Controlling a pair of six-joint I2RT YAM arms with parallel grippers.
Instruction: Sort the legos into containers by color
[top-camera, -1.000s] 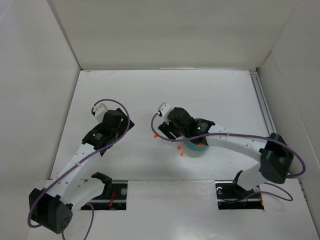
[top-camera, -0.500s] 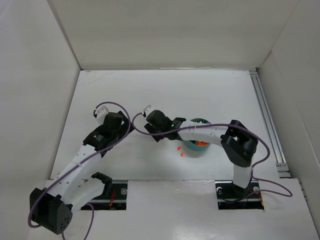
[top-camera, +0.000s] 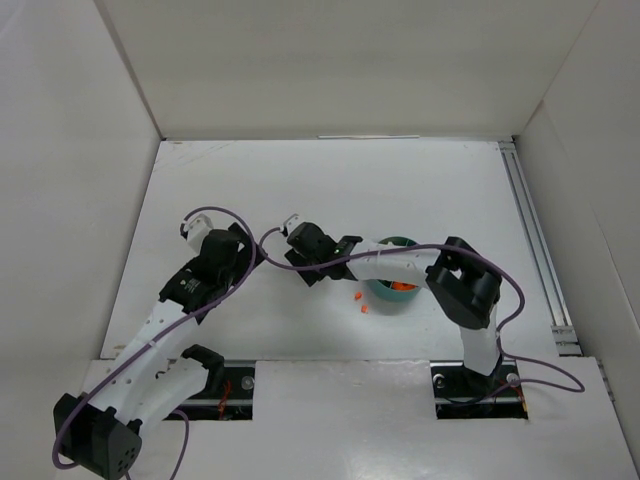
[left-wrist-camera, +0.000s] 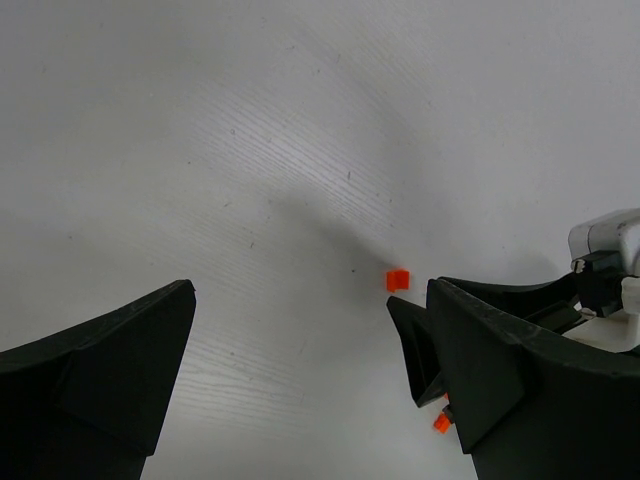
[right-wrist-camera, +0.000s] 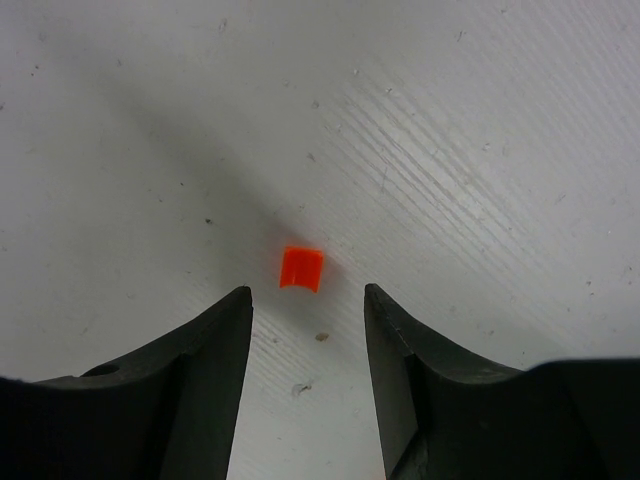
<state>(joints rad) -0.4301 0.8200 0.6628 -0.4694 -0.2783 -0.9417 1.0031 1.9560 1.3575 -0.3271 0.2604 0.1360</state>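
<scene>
A small orange lego (right-wrist-camera: 301, 268) lies on the white table just ahead of my right gripper (right-wrist-camera: 307, 290). The jaws stand apart with nothing between them, one on each side of the lego's line. In the top view my right gripper (top-camera: 300, 250) hangs left of the teal dish (top-camera: 385, 293), which the right arm partly hides. Orange legos (top-camera: 403, 287) show inside the dish. My left gripper (left-wrist-camera: 300, 295) is wide open over bare table. That same orange lego (left-wrist-camera: 398, 280) lies by its right finger.
Two more orange legos (top-camera: 357, 297) (top-camera: 364, 309) lie on the table left of the dish, and another orange bit (left-wrist-camera: 441, 423) shows low in the left wrist view. White walls enclose the table, with a metal rail (top-camera: 527, 225) along its right side.
My right arm has swung left, from over the dish to the orange lego on the table, and its jaws have narrowed. The left arm has shifted slightly.
</scene>
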